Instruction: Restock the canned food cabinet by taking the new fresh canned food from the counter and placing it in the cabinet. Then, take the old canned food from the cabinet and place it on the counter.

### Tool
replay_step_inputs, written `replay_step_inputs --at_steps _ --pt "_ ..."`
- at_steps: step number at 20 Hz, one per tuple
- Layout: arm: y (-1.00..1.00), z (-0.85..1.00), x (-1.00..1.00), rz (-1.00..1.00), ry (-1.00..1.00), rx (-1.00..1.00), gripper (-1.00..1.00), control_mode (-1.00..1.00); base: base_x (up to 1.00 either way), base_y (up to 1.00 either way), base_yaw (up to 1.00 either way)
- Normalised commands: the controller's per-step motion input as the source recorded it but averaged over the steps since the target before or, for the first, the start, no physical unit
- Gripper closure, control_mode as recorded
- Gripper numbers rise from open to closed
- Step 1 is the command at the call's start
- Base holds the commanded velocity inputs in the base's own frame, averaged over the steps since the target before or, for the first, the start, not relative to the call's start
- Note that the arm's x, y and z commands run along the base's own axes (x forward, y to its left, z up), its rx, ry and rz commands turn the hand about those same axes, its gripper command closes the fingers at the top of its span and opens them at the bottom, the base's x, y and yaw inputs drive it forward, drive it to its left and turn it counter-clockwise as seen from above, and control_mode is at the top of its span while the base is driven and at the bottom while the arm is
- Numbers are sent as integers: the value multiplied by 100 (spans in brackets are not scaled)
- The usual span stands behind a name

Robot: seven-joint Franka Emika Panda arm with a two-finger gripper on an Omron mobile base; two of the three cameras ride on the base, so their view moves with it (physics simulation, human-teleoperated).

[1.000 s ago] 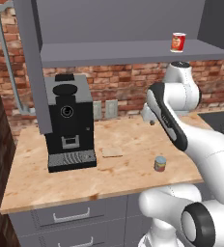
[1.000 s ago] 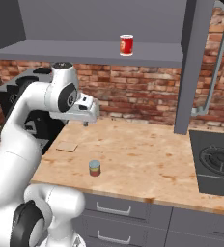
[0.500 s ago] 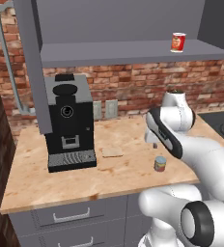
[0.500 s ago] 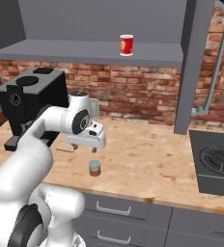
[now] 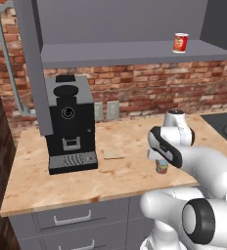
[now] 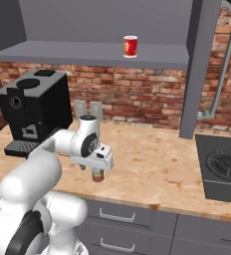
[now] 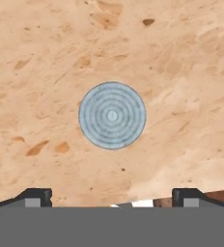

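Red brick wall [image 5: 135,90], black coffee machine [image 5: 69,124].

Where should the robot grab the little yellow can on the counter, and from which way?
Grab the yellow can around its round side wall, coming straight down from above. It stands upright on the counter, with its flat grey lid facing the hand camera and bare wood all around it. The gripper is open, its fingertips set wider than the lid, so one finger should slide down each side before closing.

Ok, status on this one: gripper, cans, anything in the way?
Gripper open, above counter just behind new can. Old red can upright on cabinet shelf. Nothing obstructing the can.
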Motion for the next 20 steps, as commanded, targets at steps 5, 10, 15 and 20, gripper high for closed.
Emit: replay_step_inputs --at_steps 5,10,15,20 --pt "0 -17 5 0 0 0 -100 -100 0 0 0" --pt "0 -16 13 0 -2 0 -100 -100 0 0 0" --pt "0 -15 26 0 -2 0 -100 -100 0 0 0" --pt "0 -15 23 0 -3 0 -100 -100 0 0 0"
